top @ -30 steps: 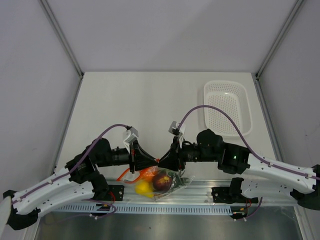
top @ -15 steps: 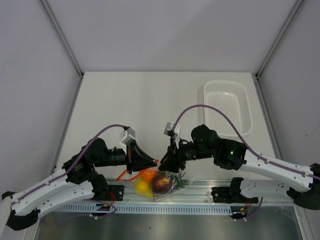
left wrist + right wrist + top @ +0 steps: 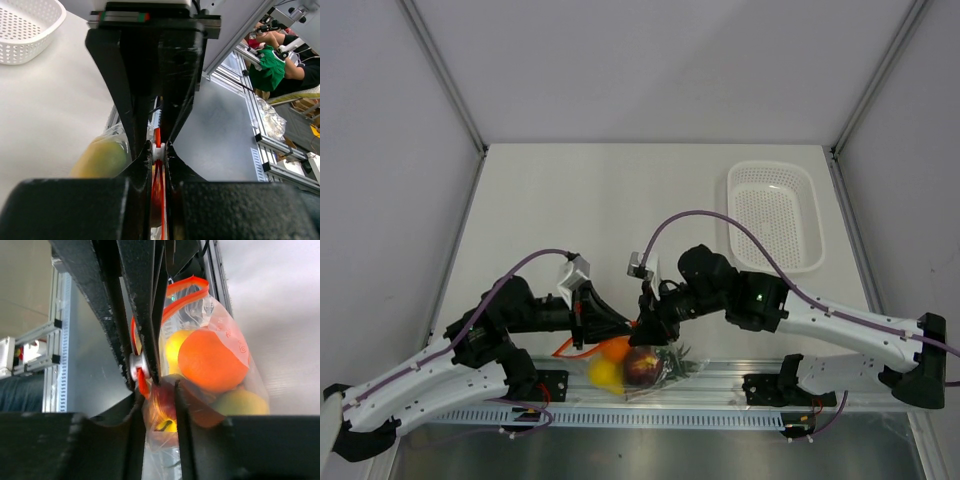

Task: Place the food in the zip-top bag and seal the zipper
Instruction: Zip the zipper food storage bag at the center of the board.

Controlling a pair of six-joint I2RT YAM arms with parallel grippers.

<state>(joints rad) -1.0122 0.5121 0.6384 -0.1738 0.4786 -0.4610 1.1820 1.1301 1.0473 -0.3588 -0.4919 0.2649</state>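
Observation:
The clear zip-top bag (image 3: 665,362) hangs at the table's near edge between both grippers. It holds an orange (image 3: 212,360), a yellow fruit (image 3: 174,347), a yellow-green fruit (image 3: 241,402) and a dark red fruit (image 3: 642,366). Spiky green pineapple leaves show too. My left gripper (image 3: 158,150) is shut on the white slider (image 3: 135,368) of the red-orange zipper (image 3: 180,290); part of the strip still loops open. My right gripper (image 3: 159,392) meets it tip to tip and is closing just beside the slider. In the top view the left gripper (image 3: 623,328) and right gripper (image 3: 644,330) touch.
A white perforated basket (image 3: 775,215) stands at the back right of the table and also shows in the left wrist view (image 3: 25,30). An aluminium rail (image 3: 720,385) runs along the near edge under the bag.
My right arm has swung left and its gripper has closed in against the left gripper. The left gripper has stayed almost still on the slider. The bag has stayed in about the same place.

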